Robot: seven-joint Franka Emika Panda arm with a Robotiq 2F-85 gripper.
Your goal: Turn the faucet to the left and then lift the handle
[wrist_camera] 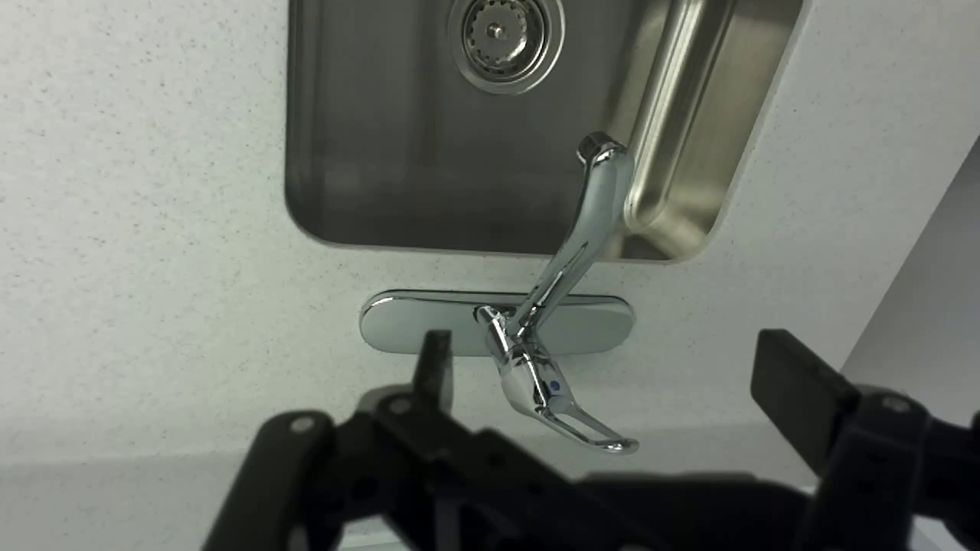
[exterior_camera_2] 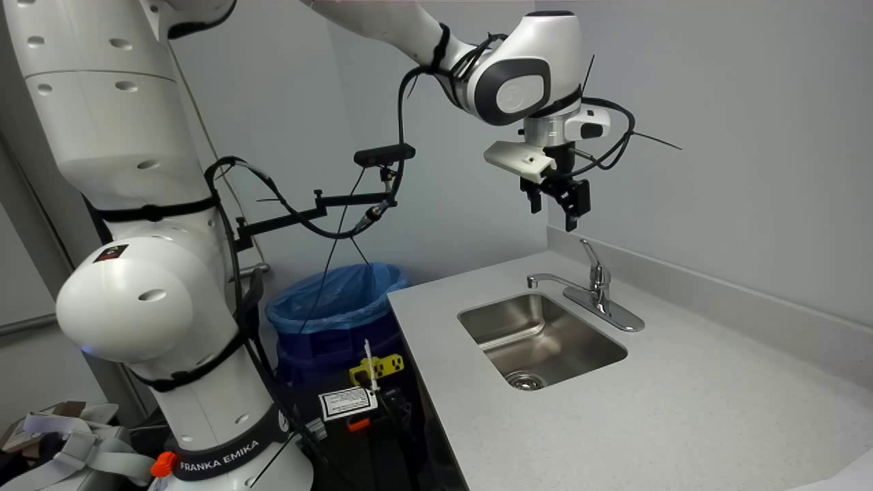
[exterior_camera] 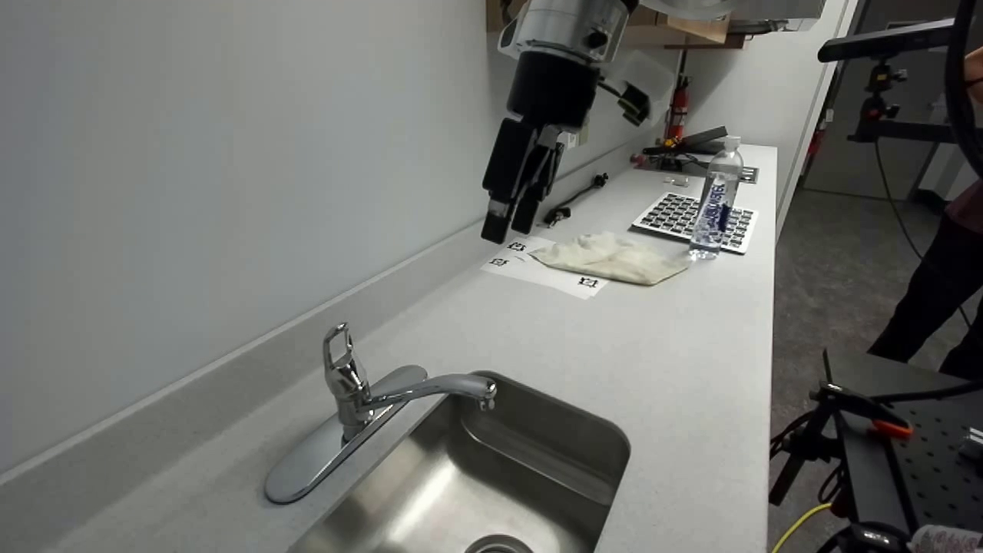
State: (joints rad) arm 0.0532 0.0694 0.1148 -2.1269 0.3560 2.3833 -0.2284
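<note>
The chrome faucet [exterior_camera: 355,412] stands on its long base plate behind the sink; it also shows in an exterior view [exterior_camera_2: 600,292] and in the wrist view [wrist_camera: 586,233]. Its spout reaches out over one end of the basin. The handle [exterior_camera: 347,374], a short chrome lever with an open loop, points up and back toward the wall; it also shows in an exterior view [exterior_camera_2: 590,253] and the wrist view [wrist_camera: 615,445]. My gripper [exterior_camera: 510,226] is open and empty, high above the counter and apart from the faucet. In the wrist view, the handle appears between the fingers [wrist_camera: 601,367].
The steel sink [exterior_camera_2: 556,348] is set into the grey counter [exterior_camera_2: 614,423]. A wall and low backsplash [exterior_camera: 253,338] run behind the faucet. A pale cloth [exterior_camera: 610,259], marker sheets [exterior_camera: 537,273], a water bottle [exterior_camera: 716,207] and a black-and-white board [exterior_camera: 668,213] lie farther along.
</note>
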